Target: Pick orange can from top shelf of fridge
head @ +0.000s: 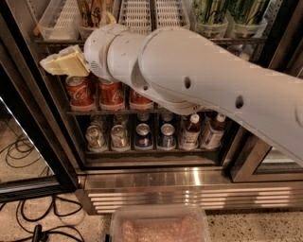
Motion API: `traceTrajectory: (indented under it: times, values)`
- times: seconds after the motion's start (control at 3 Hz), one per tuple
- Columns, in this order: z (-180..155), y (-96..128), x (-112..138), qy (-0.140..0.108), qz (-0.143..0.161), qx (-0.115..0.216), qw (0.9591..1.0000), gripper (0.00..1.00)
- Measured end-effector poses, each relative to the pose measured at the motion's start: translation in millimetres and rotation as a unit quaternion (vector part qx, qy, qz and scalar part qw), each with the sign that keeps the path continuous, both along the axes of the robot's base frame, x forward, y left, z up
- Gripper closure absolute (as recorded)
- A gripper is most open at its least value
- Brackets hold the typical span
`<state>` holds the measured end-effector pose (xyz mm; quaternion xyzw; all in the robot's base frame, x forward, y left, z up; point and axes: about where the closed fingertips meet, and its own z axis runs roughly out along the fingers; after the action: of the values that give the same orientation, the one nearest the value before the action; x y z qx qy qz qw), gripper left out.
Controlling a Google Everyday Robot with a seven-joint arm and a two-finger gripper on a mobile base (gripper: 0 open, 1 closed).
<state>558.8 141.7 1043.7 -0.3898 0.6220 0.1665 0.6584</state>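
The orange can (91, 11) stands upright on the top shelf (236, 39) — long axis vertical; hand (60, 64) below-left — grip cannot be told.

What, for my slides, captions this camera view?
Beige claw at the steel fridge's top wire shelf, below the streaked orange-brown can.

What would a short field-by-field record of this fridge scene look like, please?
fridge: steel base grille
top shelf: plastic lane trays; green-streaked cans at right
orange can: upright on the top shelf, left of centre
gripper: below and left of the orange can, just under the top shelf's front edge
middle rack: three red cola cans
bottom rack: cans and bottles
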Motion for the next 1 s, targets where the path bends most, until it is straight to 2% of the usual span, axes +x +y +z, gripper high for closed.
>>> traceTrajectory:
  times: [0.33,0.67,1.0]
  values:
    - [0.9,-10.4,12.9,-0.005,-0.006,-0.007,0.9999,0.00]
    - [3.5,-8.2,8.0,-0.007,-0.008,-0.004,0.9999,0.00]
    - [15.0,-11.0,15.3,-0.029,-0.019,0.000,0.9994,0.03]
